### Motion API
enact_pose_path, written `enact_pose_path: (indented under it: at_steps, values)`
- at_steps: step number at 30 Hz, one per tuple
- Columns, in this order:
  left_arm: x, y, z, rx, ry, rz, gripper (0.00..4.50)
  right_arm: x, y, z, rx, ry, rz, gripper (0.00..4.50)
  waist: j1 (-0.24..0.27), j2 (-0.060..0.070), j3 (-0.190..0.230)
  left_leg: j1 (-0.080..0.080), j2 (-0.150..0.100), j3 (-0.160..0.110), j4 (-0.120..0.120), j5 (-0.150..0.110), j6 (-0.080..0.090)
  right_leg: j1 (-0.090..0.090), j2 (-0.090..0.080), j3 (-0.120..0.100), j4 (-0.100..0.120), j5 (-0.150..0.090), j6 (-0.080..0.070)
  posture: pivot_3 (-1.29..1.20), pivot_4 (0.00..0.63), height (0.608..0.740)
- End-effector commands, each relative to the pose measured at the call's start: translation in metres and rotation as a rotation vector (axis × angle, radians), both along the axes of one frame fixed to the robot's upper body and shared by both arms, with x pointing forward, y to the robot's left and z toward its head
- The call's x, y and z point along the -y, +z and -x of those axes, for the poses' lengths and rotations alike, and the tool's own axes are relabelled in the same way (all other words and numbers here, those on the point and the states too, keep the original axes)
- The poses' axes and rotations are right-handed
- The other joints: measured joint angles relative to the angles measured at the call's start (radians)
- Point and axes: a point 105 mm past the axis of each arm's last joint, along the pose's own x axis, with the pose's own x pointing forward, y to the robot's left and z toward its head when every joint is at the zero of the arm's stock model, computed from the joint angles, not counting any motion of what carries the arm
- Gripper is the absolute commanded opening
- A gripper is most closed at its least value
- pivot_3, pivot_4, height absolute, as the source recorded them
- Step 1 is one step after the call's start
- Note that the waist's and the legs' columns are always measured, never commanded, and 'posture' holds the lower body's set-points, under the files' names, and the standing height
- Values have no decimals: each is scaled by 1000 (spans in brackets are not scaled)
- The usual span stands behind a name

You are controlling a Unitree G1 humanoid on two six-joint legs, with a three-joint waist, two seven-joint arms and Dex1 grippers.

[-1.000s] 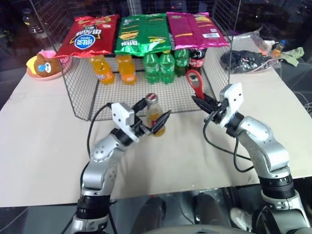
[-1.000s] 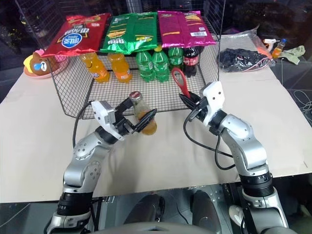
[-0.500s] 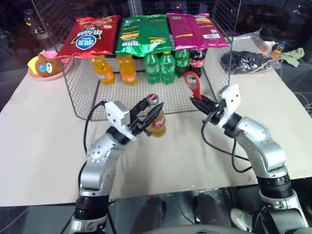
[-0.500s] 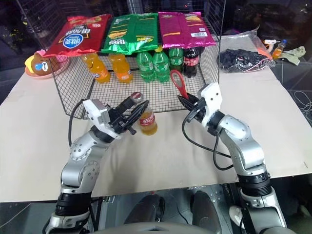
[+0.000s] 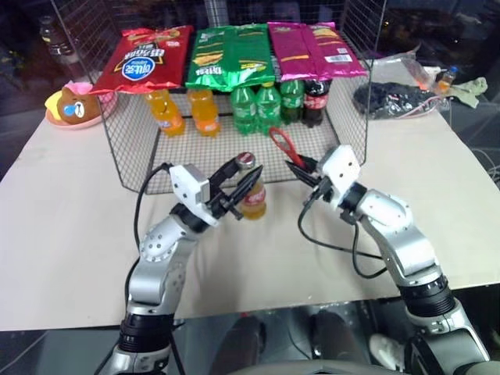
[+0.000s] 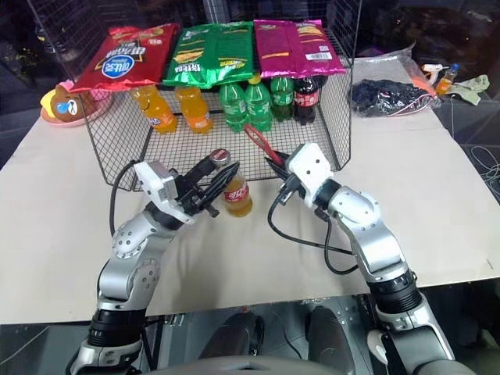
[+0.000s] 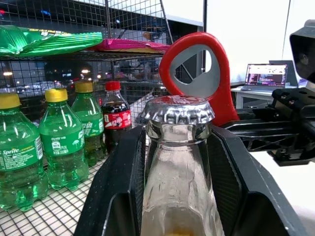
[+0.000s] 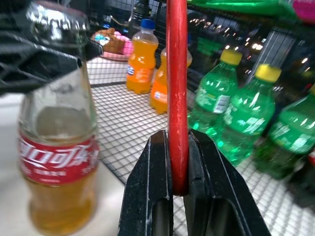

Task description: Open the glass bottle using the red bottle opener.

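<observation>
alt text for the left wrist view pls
The left claw grips the neck of the glass bottle, whose silver cap is on. The red bottle opener shows just behind the cap, with green bottles shelved beyond.

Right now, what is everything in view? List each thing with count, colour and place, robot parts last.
glass bottle: one, clear with orange drink and red label, silver cap on, standing on the table in front of the rack.
red bottle opener: one, red, tilted in the air right of the bottle's cap.
wire rack: one, dark mesh, on the table.
snack bags: three, red, green, pink, on the rack's top.
orange plastic bottles: two, inside the rack.
green plastic bottles: three, inside the rack.
cola bottle: one, dark, beside the green ones.
table: one, beige.
left gripper: black, closed around the glass bottle's neck.
right gripper: black, clamping the opener's handle.
</observation>
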Motion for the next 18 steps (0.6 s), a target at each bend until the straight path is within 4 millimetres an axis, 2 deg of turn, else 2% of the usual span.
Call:
enact_pose_path:
  at_steps: [1,13,16,18]
  values:
    - [1,-28,-5,-106,14,-64,1548,-6,14,4,117,12,16,0,0,0,0,0,0,0,0,0,0,0,0,0,0,0,0,0,150,740]
    - [0,-42,-8,-146,20,-114,1548,-9,14,3,237,-14,74,0,0,2,-4,4,0,0,-1,0,0,3,0,0,0,0,0,0,150,740]
    - [-1,-43,-8,-145,21,-117,1548,-8,16,1,238,-21,58,0,0,2,-3,12,0,1,-3,0,0,10,0,1,-1,0,0,0,150,740]
    - [-2,-41,-8,-140,29,-110,2324,-8,16,1,237,-21,55,0,0,2,-4,16,0,1,-5,0,0,14,1,1,-3,0,0,0,150,740]
